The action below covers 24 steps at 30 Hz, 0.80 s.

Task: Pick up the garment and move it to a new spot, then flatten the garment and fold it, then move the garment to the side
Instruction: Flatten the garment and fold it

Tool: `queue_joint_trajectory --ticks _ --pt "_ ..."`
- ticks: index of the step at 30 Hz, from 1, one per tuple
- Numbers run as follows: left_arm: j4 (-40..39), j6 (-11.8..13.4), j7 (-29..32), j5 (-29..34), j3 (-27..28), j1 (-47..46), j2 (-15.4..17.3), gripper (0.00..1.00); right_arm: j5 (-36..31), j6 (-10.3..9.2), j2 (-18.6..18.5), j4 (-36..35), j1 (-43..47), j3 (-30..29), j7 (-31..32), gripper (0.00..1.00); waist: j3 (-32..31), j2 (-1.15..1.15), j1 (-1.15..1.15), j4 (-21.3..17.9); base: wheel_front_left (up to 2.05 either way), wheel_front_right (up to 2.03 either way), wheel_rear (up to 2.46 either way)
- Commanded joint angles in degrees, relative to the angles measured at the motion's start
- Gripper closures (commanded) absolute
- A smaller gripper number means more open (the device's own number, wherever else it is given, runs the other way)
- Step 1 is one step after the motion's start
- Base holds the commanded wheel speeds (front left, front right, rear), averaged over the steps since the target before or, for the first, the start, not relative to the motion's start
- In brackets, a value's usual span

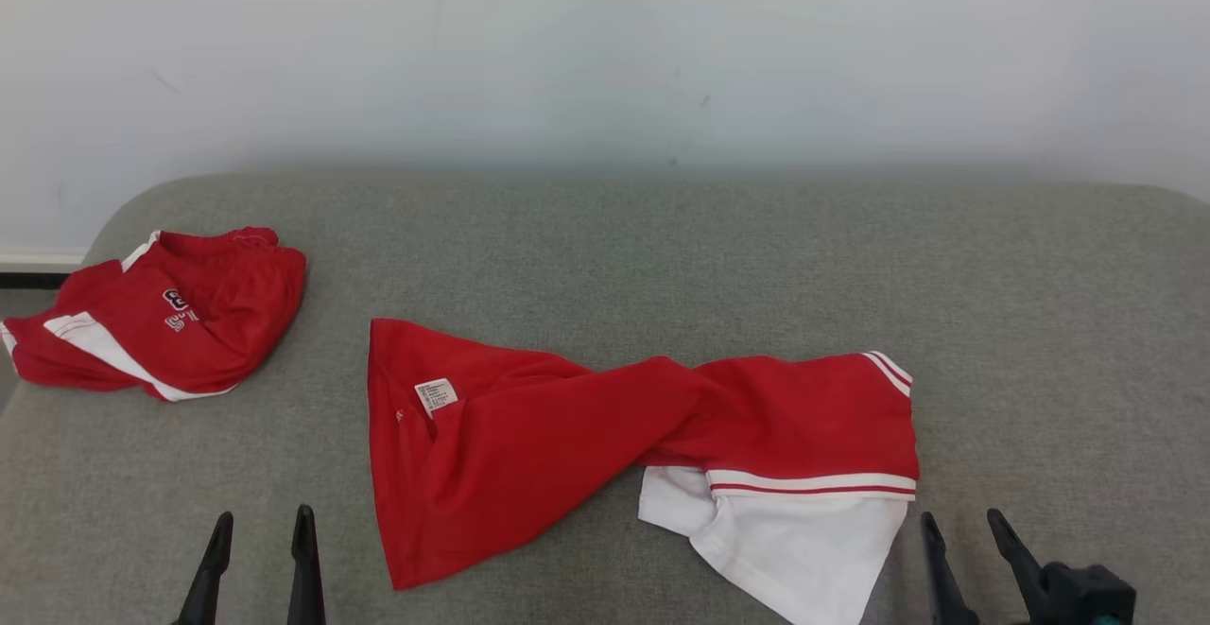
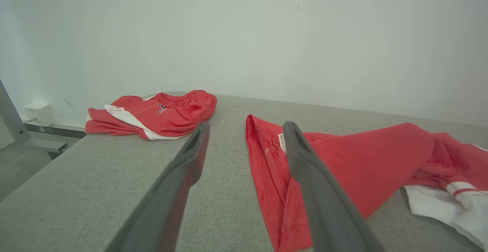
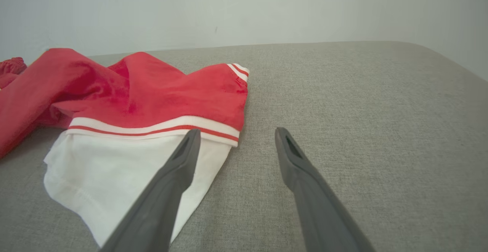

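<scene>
A red garment (image 1: 567, 426) with white trim lies twisted across the middle of the grey cushioned surface (image 1: 662, 256). Its waistband with a white label faces left, and a white hem lies at the lower right. The left wrist view shows the garment (image 2: 362, 160) to the right of the fingers, and in the right wrist view the garment (image 3: 126, 107) spreads to the left. My left gripper (image 1: 262, 519) hovers open near the front edge, left of the garment. At the garment's lower right corner my right gripper (image 1: 959, 519) stands open, empty.
A second red and white piece of clothing (image 1: 161, 318) lies folded at the far left of the surface, also in the left wrist view (image 2: 152, 114). A pale wall (image 1: 605, 48) rises behind. A socket box (image 2: 38, 114) sits low on the wall at left.
</scene>
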Motion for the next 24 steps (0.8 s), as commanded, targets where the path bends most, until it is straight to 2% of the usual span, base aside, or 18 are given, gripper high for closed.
queue_joint_trajectory --ticks 1,3,15,16,17,18,19,24 --pt "0.23 0.06 -0.19 -0.05 -0.49 -1.17 0.25 0.00 0.58 -0.13 -0.37 2.72 -2.40 0.56 -0.04 0.00 0.82 0.00 0.00 0.76 0.00 0.00 0.00" --pt "0.32 0.05 -0.19 -0.18 -0.70 -1.32 0.35 0.00 0.63 -0.13 -0.43 3.85 -3.52 0.60 -0.04 0.00 1.03 0.00 0.00 1.03 0.00 0.00 0.00" --pt "1.41 0.05 -0.19 -0.92 -2.97 -3.81 0.98 0.00 2.86 -0.13 -1.83 21.66 -14.61 2.61 0.02 0.00 3.34 0.00 0.00 4.75 0.00 0.00 0.00" --pt "1.51 0.05 -0.19 -0.91 -2.96 -3.85 1.02 0.00 3.52 -0.13 -1.76 23.41 -15.22 3.14 0.23 0.08 3.44 0.00 0.00 4.95 0.00 0.00 0.00" --pt "1.62 0.04 -0.19 -0.93 -2.94 -3.93 1.07 0.00 4.53 -0.13 -1.53 25.09 -15.79 3.46 0.48 0.72 3.49 0.00 0.00 5.12 0.00 0.00 0.00" --pt "1.65 0.04 -0.19 -0.94 -2.99 -4.03 1.12 0.00 5.26 -0.13 -1.47 26.56 -16.33 3.90 0.53 0.93 3.54 0.00 0.00 5.29 0.00 0.00 0.00" --pt "1.65 0.04 -0.19 -0.90 -2.91 -4.11 1.12 0.00 5.79 -0.13 -1.67 27.67 -16.80 4.37 0.50 1.00 3.57 0.00 0.00 5.48 0.00 0.00 0.00" --pt "1.51 0.04 -0.19 -0.80 -2.24 -3.92 1.23 0.00 9.13 -0.14 -2.02 31.08 -18.20 6.28 0.33 1.00 3.59 0.00 0.00 5.44 0.00 0.00 0.00"
